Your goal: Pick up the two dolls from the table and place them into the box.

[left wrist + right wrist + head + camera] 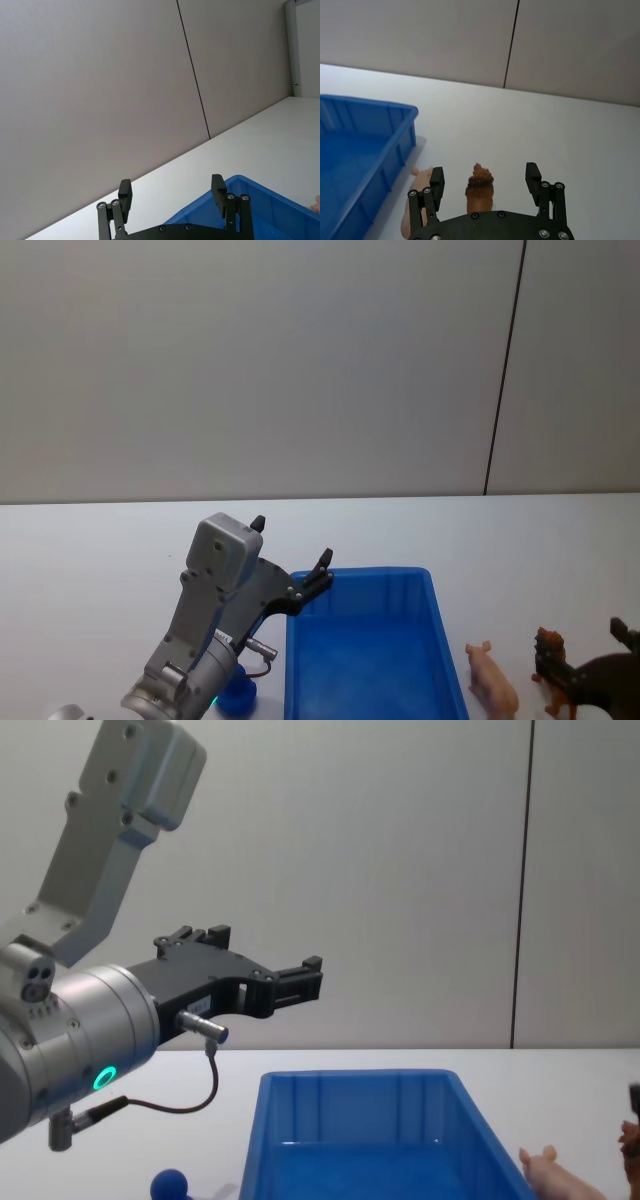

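Note:
The blue box point(360, 574) sits on the white table point(100, 540) in front of me. To its right lie the pale pink doll point(492, 680) and the dark brown doll point(552, 652). My right gripper point(485, 176) is low over the table and open, and the brown doll point(479, 187) is not yet between its fingers point(533, 175). The pink doll point(420, 175) lies just beside it, next to the box wall point(395, 150). My left gripper point(292, 540) hangs open and empty above the box's far left corner; it is well above the box rim point(350, 1076) in the chest view.
A small blue knob-like object point(237, 696) lies on the table left of the box, under my left arm. A grey wall with a dark vertical seam point(505, 370) closes off the far side of the table.

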Tool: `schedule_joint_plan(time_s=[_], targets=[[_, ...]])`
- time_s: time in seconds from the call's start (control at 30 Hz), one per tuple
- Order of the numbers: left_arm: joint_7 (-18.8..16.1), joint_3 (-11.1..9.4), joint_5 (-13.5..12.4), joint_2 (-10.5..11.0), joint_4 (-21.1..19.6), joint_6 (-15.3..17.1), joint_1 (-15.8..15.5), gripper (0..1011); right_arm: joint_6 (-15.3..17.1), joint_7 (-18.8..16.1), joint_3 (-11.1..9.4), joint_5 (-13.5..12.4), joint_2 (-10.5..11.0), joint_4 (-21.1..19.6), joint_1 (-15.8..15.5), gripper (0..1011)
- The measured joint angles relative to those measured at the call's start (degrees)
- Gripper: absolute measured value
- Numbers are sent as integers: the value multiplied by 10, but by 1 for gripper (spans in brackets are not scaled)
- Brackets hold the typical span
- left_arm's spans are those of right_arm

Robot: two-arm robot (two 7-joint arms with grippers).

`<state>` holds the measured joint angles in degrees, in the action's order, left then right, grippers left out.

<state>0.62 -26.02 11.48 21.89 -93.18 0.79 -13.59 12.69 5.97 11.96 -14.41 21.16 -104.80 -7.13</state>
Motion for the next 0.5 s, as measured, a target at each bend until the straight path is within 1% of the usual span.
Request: schedule_joint_plan(time_s=[0.17,0.5], targets=[[0,0,0,0,0,0,0,1001,9,1,-1,4,2,10,-6,1001],[0,0,0,0,0,0,0,1001,15,-5,-3,11,0,44,-8,1001]])
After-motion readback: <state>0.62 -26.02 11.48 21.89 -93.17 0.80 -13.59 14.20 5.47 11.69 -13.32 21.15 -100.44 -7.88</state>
